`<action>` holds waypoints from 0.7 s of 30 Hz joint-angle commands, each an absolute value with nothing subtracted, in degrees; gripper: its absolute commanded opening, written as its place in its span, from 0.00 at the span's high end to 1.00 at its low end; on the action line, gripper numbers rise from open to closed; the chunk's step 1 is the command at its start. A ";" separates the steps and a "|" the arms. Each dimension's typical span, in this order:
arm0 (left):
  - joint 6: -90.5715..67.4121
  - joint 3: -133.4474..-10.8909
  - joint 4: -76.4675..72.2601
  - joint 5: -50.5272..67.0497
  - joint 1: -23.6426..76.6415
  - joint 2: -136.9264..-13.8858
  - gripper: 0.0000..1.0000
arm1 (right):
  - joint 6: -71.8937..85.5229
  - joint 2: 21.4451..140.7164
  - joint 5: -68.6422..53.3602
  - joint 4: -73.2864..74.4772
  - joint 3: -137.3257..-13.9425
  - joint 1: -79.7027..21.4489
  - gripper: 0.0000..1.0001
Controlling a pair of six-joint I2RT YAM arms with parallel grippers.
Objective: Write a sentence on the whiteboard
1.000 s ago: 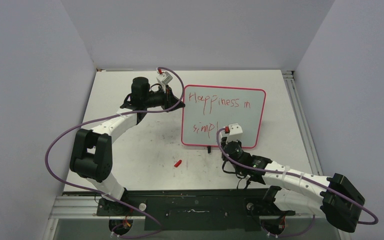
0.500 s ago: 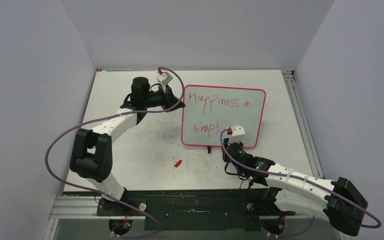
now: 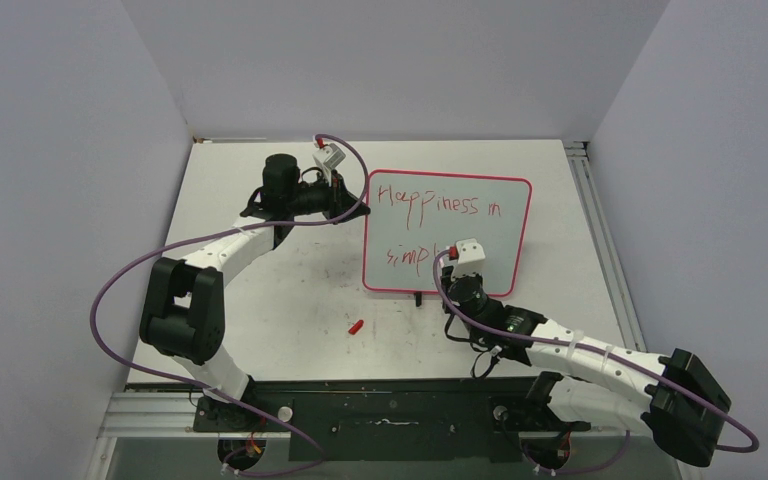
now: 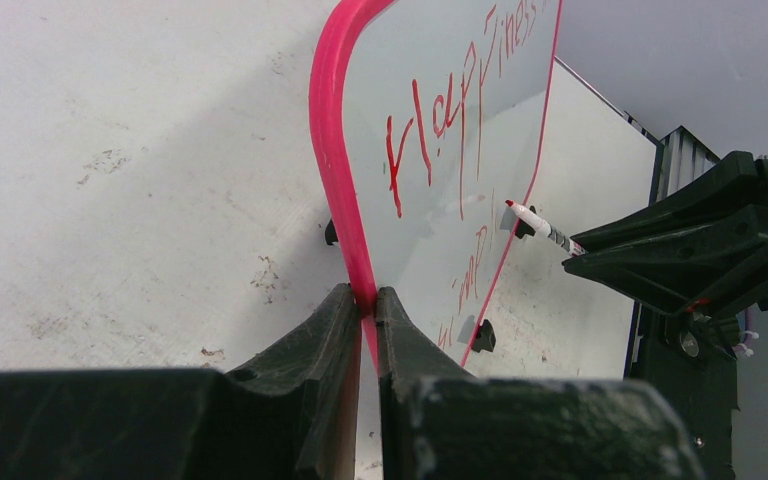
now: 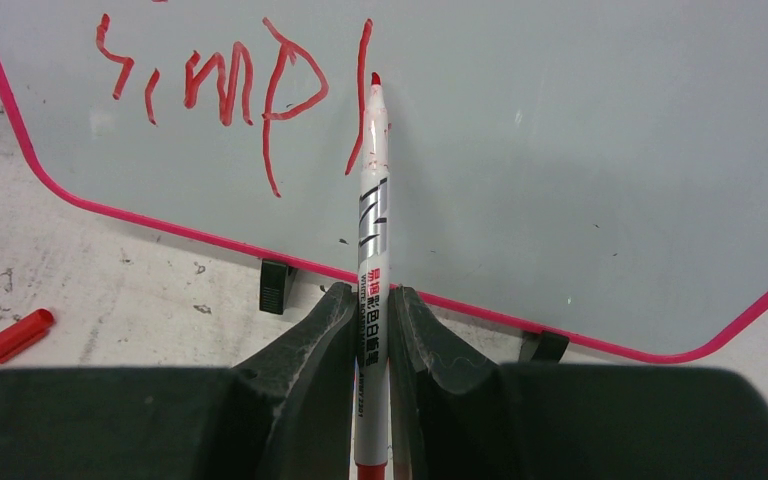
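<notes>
The whiteboard stands on the table, pink-rimmed, with small black clip feet. The sentence reads "Happiness in" on the top line and "simpl" below. My left gripper is shut on the whiteboard's pink left rim; it also shows in the top view. My right gripper is shut on a white red-tipped marker. The marker's tip sits on the board just right of the "l" stroke. The right gripper stands over the board's lower edge.
A red marker cap lies on the scuffed white tabletop in front of the board, also in the right wrist view. A black clip foot sits under the board's near rim. Grey walls enclose the table.
My right gripper with the marker dipped toward me half a second ago and has moved back up the board, to the right of the "l". The left arm has not moved.
</notes>
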State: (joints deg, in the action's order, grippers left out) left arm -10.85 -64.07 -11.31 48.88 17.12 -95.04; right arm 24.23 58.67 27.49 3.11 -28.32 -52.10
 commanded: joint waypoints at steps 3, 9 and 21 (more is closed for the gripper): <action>-10.28 -65.55 -13.79 50.96 16.84 -92.20 1.00 | 23.36 59.13 29.49 0.44 -30.11 -51.44 0.95; -10.28 -65.50 -13.80 50.97 16.82 -92.10 1.00 | 23.12 60.48 29.12 -1.27 -29.72 -50.54 0.95; -10.28 -65.41 -13.80 51.02 16.87 -91.76 1.00 | 23.17 59.62 27.77 -1.31 -29.12 -49.52 0.95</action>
